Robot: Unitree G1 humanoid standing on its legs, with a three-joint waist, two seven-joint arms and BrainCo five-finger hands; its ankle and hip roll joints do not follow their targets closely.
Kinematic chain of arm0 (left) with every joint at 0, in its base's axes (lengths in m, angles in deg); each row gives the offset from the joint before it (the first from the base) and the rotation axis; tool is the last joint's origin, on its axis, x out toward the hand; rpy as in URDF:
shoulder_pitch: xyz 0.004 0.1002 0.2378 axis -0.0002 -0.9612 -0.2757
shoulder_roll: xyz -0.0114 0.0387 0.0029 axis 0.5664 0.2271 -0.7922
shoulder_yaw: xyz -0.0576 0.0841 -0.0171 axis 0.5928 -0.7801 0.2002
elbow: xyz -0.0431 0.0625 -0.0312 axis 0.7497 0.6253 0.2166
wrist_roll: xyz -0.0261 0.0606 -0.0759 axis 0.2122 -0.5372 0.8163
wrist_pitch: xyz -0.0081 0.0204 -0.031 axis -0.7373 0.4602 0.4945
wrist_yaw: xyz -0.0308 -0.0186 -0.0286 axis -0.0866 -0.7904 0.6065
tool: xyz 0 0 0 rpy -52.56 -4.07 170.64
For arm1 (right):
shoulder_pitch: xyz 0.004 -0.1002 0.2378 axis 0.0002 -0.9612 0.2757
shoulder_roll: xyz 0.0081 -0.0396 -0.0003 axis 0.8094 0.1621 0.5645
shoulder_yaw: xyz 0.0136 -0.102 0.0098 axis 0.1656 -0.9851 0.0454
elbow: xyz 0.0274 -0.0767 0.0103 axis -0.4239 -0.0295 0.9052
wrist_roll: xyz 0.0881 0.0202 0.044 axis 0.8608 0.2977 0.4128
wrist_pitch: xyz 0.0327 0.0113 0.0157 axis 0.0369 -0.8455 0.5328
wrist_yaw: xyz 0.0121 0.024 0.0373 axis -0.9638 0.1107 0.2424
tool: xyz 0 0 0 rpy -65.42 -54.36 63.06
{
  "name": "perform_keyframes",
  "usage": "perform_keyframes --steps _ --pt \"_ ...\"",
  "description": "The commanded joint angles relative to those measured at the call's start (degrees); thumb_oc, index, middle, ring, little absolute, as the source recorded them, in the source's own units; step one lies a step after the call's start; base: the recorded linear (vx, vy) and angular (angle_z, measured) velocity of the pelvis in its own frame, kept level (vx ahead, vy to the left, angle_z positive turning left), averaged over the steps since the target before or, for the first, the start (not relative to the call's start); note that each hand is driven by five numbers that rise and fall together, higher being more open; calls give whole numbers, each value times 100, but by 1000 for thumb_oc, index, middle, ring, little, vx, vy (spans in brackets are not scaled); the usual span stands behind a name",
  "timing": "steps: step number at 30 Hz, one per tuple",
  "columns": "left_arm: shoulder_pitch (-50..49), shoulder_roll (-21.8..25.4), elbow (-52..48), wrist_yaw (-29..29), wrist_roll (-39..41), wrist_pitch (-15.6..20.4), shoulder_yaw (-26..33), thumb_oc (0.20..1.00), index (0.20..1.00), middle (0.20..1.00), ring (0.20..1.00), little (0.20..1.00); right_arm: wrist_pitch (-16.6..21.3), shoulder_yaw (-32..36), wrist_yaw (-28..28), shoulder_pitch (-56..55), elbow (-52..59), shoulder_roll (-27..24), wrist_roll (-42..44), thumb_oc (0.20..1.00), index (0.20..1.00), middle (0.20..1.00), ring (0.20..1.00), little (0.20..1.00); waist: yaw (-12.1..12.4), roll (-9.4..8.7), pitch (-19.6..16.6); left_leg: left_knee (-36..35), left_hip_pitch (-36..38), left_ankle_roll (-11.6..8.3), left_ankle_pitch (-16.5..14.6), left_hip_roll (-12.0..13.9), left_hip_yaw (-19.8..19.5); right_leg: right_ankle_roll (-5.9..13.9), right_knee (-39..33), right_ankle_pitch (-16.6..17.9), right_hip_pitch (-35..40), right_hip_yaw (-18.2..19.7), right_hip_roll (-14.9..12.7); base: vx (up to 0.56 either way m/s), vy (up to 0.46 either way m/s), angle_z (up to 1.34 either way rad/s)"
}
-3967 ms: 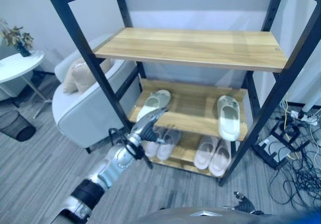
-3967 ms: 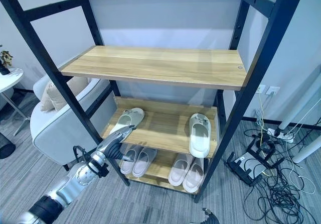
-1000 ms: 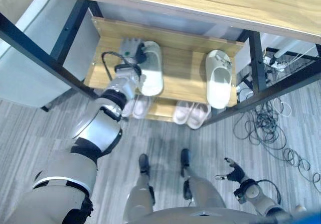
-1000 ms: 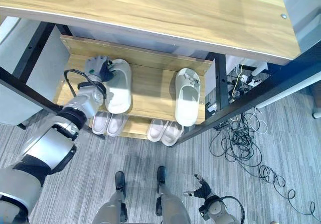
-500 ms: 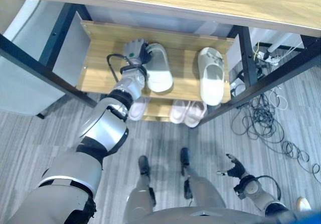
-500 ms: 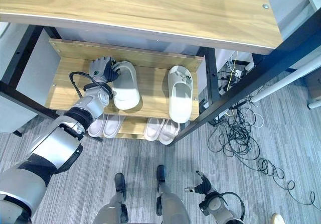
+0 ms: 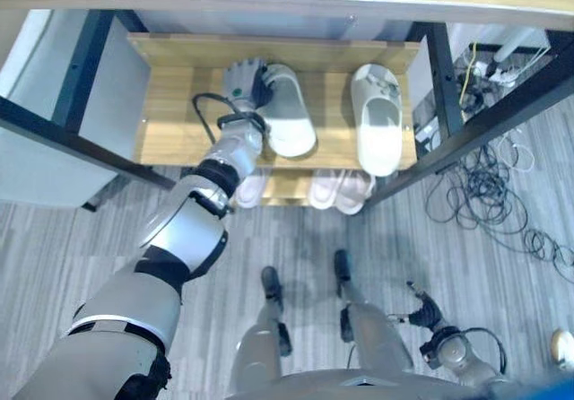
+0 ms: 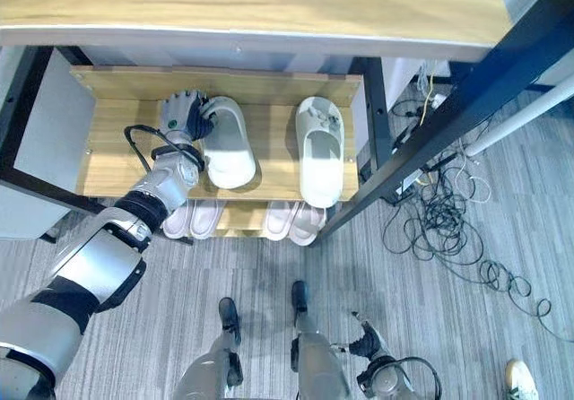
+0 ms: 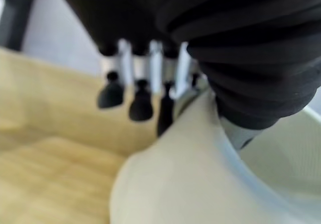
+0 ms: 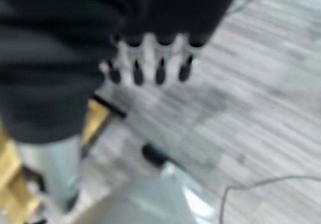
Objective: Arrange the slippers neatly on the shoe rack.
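Left hand [image 7: 244, 84] reaching into the shoe rack [image 7: 170, 104], fingers [image 9: 142, 91] curled over the rim at the toe end of a white slipper [image 7: 289, 124] on the middle shelf, thumb inside it. Second white slipper [image 7: 377, 117] well apart to its right on the same shelf. Two pale pairs [image 8: 244, 218] on the bottom shelf. Right hand [image 7: 423, 314] low beside the floor, fingers [image 10: 148, 66] loosely spread, holding nothing.

Office/lab-type room: grey carpet [image 8: 466, 292], cable tangle [image 8: 448, 212], wood shoe rack [image 8: 269, 158].
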Motion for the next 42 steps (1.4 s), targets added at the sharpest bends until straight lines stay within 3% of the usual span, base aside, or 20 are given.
perform_keyframes --steps 1,13,23,32,36,42 --pt "239 -308 131 -76 -255 133 34 200 200 200 200 200 129 128 -105 154 374 -283 -17 1000 1000 1000 1000 1000 -122 167 354 73 -112 -175 -160 213 -398 395 412 -508 -77 -23 -164 10 -7 -4" --pt "-475 -931 -187 117 -388 92 163 200 200 200 200 200 127 192 -306 24 634 -244 -124 1000 1000 1000 1000 1000 -115 227 392 73 -115 -185 -190 168 -439 360 420 -541 -59 -62 -179 0 0 0" --pt "-487 -1015 -309 156 -548 53 63 200 200 200 200 200 123 84 -368 133 438 -237 -147 1000 1000 1000 1000 1000 -109 282 438 73 -72 -177 -191 152 -417 356 481 -566 -56 -62 -194 0 0 0" --pt "96 -1174 491 324 -822 -139 -252 200 200 200 200 200 186 -236 -425 385 156 -254 -183 1000 1000 1000 1000 1000 -204 193 468 73 -130 -196 -167 195 -368 363 514 -535 -170 -5 -180 7 -6 0" --pt "335 -1398 533 380 -732 -105 -301 200 200 200 200 200 208 -322 -444 427 131 -235 -142 1000 1000 1000 1000 1000 -263 150 471 73 -155 -186 -176 210 -346 362 563 -539 -248 31 -169 9 -8 -1" --pt "548 -1378 598 395 -660 -127 -299 200 200 200 200 200 208 -363 -449 480 43 -226 -129 1000 1000 1000 1000 1000 -297 162 467 73 -162 -184 -182 220 -306 361 584 -534 -297 66 -154 0 0 0"
